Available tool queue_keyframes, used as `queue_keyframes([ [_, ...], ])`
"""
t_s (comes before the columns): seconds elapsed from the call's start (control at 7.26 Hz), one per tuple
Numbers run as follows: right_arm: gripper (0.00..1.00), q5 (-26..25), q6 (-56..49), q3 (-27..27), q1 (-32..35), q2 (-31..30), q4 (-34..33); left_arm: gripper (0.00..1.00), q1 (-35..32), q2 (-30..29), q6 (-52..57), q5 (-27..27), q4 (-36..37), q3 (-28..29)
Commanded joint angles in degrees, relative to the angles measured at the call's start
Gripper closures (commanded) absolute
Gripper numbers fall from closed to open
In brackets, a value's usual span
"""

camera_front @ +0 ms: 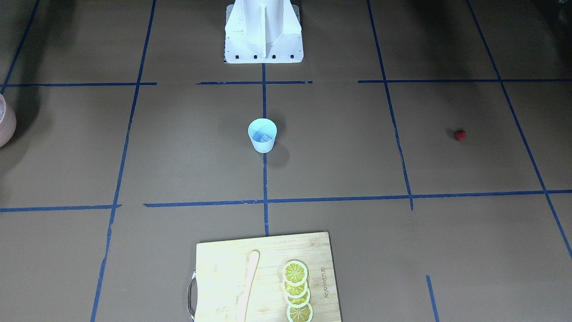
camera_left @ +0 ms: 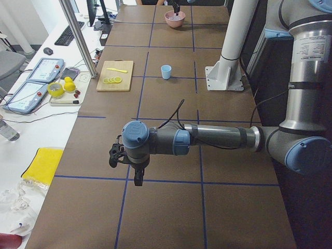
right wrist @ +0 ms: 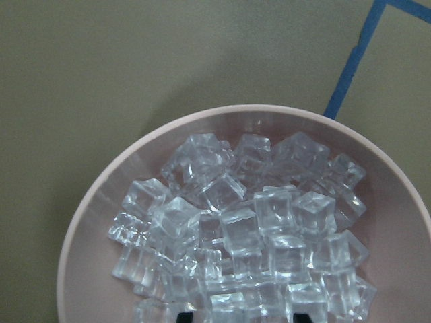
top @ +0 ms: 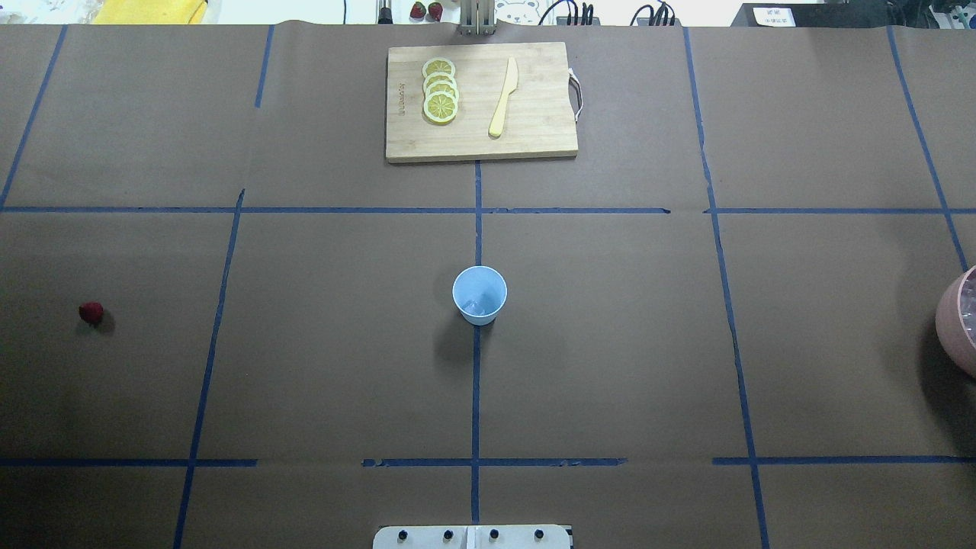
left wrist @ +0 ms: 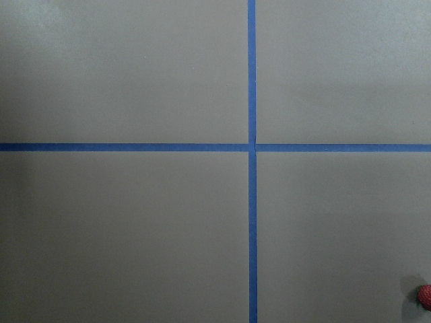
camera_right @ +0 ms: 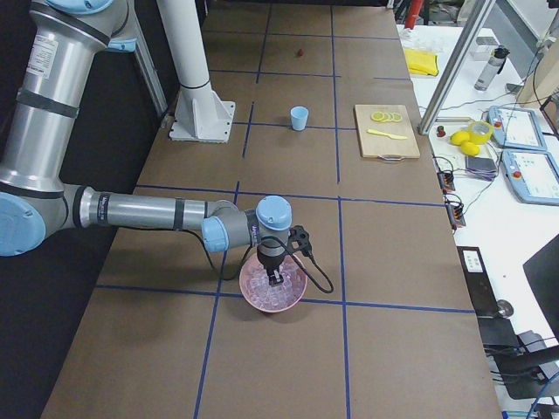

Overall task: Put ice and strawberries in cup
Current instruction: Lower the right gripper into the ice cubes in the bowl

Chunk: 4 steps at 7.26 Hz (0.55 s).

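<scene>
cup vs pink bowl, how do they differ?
Colour: the cup is light blue, the bowl pinkish.
Size: the bowl is clearly wider than the cup.
Fill: the bowl is heaped with ice; the cup seems to hold only a little at its bottom.
Place: the cup stands in the middle, the bowl at the robot's right end.
Shared: both are round, upright and open-topped.

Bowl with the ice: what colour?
The bowl is pale pink, seen best in the right wrist view.
</scene>
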Motion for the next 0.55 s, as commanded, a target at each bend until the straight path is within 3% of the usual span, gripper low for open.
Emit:
queue_keyframes([
  [0.0,0.41,0.01,0.0,-0.05,-0.33,-0.04,0.0,0.0,0.0,0.01,-0.03,0.0,0.0,-0.07],
  [0.41,0.41,0.01,-0.44,-0.14,-1.83,-0.13,0.0,0.0,0.0,0.0,-0.03,0.0,0.0,-0.16],
])
